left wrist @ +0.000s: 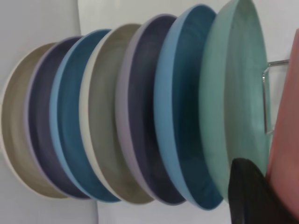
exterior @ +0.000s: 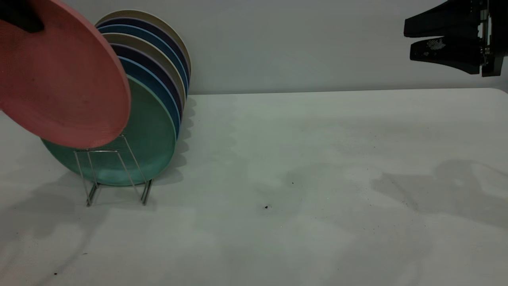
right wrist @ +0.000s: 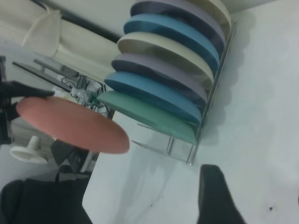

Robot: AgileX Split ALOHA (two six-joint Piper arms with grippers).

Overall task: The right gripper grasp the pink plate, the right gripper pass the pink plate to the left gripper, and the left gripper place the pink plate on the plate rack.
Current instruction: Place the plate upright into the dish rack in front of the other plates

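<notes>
The pink plate [exterior: 63,83] hangs tilted at the far left, just in front of the green plate [exterior: 152,139], with its lower edge over the plate rack's [exterior: 119,174] front wire loop. My left gripper [exterior: 20,18] is shut on the pink plate's upper rim at the top left corner. In the left wrist view one black finger [left wrist: 252,196] lies against the pink plate [left wrist: 287,140]. My right gripper [exterior: 408,39] is open and empty, high at the far right. In the right wrist view the pink plate [right wrist: 70,123] is held beside the rack [right wrist: 205,121].
The rack holds a row of upright plates behind the green one: blue [exterior: 158,87], purple and beige. They also show in the left wrist view [left wrist: 177,116]. The white table [exterior: 297,178] stretches to the right of the rack. A wall stands behind.
</notes>
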